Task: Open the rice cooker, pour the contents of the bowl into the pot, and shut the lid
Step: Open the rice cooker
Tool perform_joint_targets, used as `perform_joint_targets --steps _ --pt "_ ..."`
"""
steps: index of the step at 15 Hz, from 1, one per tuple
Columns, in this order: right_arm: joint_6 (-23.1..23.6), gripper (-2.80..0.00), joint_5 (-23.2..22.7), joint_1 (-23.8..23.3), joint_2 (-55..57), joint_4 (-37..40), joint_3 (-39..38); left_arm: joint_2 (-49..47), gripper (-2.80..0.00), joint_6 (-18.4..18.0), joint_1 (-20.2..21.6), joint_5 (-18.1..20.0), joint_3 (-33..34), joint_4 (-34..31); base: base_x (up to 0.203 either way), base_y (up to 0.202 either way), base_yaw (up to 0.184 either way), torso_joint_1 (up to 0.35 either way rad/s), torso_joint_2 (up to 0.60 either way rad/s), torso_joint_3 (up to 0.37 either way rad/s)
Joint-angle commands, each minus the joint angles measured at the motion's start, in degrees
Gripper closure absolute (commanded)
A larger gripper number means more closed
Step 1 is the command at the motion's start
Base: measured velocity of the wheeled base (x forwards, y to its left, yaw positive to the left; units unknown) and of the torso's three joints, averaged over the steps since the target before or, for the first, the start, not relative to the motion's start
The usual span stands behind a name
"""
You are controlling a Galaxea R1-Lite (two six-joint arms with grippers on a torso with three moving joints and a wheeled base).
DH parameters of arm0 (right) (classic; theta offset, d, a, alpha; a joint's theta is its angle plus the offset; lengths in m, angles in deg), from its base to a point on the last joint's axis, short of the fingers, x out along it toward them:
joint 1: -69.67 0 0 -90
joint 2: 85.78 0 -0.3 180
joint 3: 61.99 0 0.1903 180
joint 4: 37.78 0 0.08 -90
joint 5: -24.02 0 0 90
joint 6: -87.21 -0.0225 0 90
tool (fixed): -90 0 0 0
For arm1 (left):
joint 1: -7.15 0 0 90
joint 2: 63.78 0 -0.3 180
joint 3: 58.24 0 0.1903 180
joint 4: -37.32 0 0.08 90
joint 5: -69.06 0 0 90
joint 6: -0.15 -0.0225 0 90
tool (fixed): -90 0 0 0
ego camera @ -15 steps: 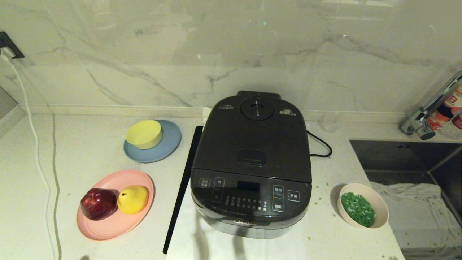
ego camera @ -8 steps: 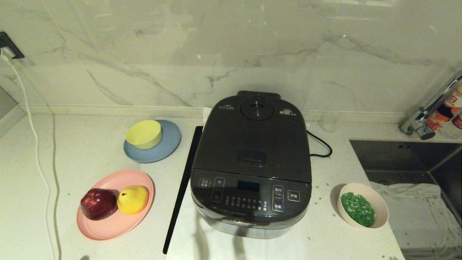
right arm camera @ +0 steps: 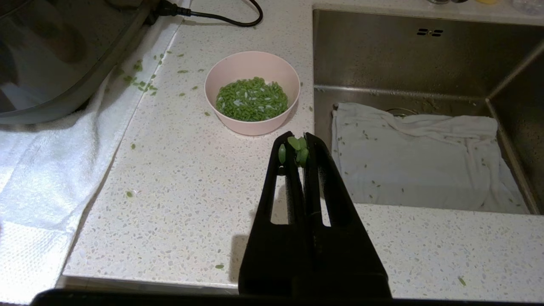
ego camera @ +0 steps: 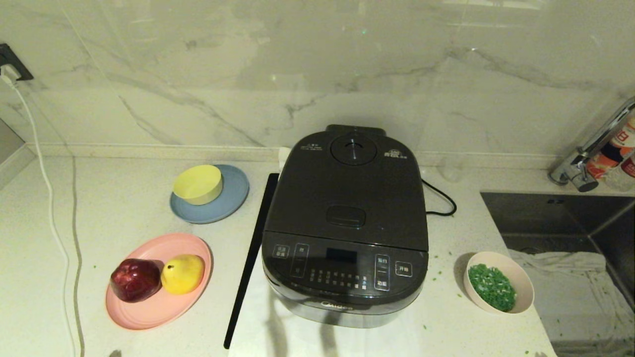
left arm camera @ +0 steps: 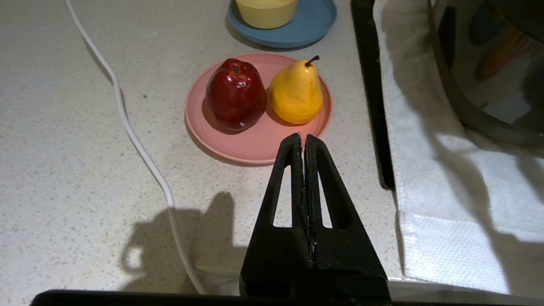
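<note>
The dark rice cooker [ego camera: 347, 223] stands mid-counter on a white towel, its lid [ego camera: 347, 193] down, so the pot is hidden. The pale pink bowl [ego camera: 526, 285] sits to its right near the sink, holding the green contents [ego camera: 491, 287]. Neither arm shows in the head view. In the right wrist view my right gripper [right arm camera: 298, 138] hangs shut just short of the bowl [right arm camera: 250, 125], with a few green bits stuck at its tips. The left gripper [left arm camera: 302, 137] is shut and empty, high over the counter in front of the pink plate [left arm camera: 255, 146].
Left of the cooker lie a black strip [ego camera: 250, 258], a pink plate [ego camera: 154, 307] with an apple and a pear, and a yellow bowl [ego camera: 197, 184] on a blue plate. A white cable [ego camera: 49, 208] runs down the left. The sink [ego camera: 555, 218] holds a cloth [right arm camera: 416, 161]. Loose green bits dot the counter.
</note>
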Motion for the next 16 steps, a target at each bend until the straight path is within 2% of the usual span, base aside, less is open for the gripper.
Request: perform_joint_targets --steps 1,4,7,9,12,14,16 --pt "0.00 0.00 0.00 0.00 -0.01 -0.01 0.00 -0.77 0.00 -0.53 0.02 -0.18 -3.64 -0.49 0.000 0.000 0.000 0.000 0.00 0.000" --pt "0.00 0.00 0.00 0.00 -0.01 -0.01 0.00 -7.32 0.00 -0.93 -0.06 0.13 -16.60 -4.24 0.000 0.000 0.000 0.000 0.00 0.000" --pt "0.00 0.00 0.00 0.00 -0.01 -0.01 0.00 -23.30 0.00 0.45 -0.37 2.05 -28.61 -5.45 0.000 0.000 0.000 0.000 0.00 0.000" --pt "0.00 0.00 0.00 0.00 -0.01 -0.01 0.00 -35.61 0.00 3.77 -0.46 5.55 -36.74 -5.55 0.000 0.000 0.000 0.000 0.00 0.000" --pt "0.00 0.00 0.00 0.00 -0.01 -0.01 0.00 -52.67 0.00 8.40 -1.21 13.56 -48.78 -5.34 0.000 0.000 0.000 0.000 0.00 0.000" --pt "0.00 0.00 0.00 0.00 -0.01 -0.01 0.00 -62.67 0.00 12.26 -4.53 17.15 -57.20 -5.40 0.000 0.000 0.000 0.000 0.00 0.000" --pt "0.00 0.00 0.04 0.00 -0.01 -0.01 0.00 -71.28 0.00 15.85 -9.43 18.70 -63.01 -5.53 0.000 0.000 0.000 0.000 0.00 0.000"
